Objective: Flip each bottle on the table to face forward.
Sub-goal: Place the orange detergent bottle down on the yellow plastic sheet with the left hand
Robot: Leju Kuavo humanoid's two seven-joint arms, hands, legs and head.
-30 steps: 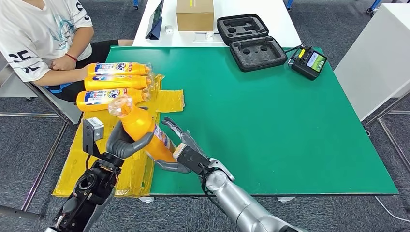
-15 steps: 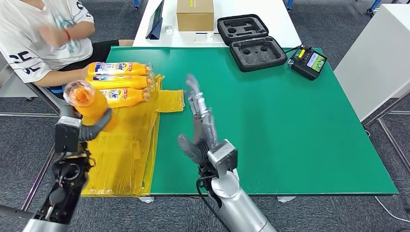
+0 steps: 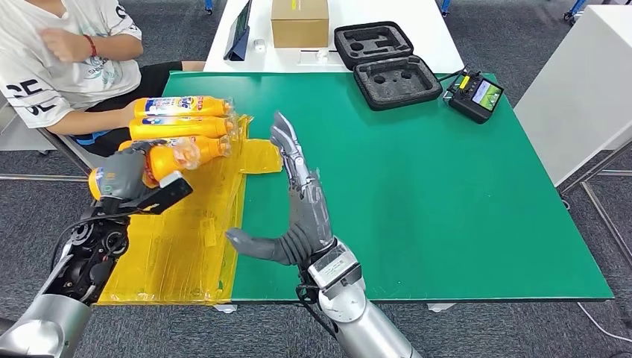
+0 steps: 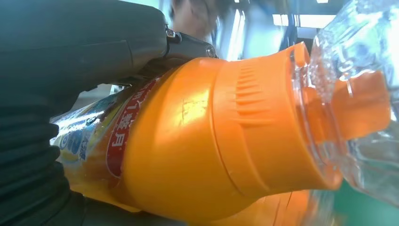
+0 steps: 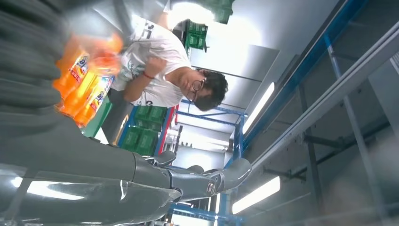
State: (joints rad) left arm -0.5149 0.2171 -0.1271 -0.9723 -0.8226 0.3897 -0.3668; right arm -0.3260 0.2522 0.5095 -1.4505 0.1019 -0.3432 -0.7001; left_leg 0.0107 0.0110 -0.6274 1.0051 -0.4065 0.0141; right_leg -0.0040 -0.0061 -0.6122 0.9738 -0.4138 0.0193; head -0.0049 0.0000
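Note:
My left hand (image 3: pixel 119 175) grips an orange bottle (image 3: pixel 165 158) lying on its side above the yellow plastic sheet (image 3: pixel 186 231), its clear cap toward the table's middle. In the left wrist view the orange bottle (image 4: pixel 197 141) and its clear cap (image 4: pixel 362 94) sit close beside my left hand (image 4: pixel 70 56). Two more orange bottles (image 3: pixel 182 106) (image 3: pixel 179 127) lie in a row behind it, labels up. A third bottle's end (image 3: pixel 212 145) peeks out past the held one. My right hand (image 3: pixel 302 205) stands raised over the green mat (image 3: pixel 417 186), fingers spread, holding nothing.
A person (image 3: pixel 52 60) sits at the table's far left corner, one hand raised. A black foam case (image 3: pixel 387 63) and a remote controller (image 3: pixel 477 93) lie at the back of the mat. A cardboard box (image 3: pixel 299 22) stands on the white table beyond.
My right hand rose with fingers spread. My left hand carried the bottle left, then turned it sideways beside the row. The person's hand lifted toward their chest.

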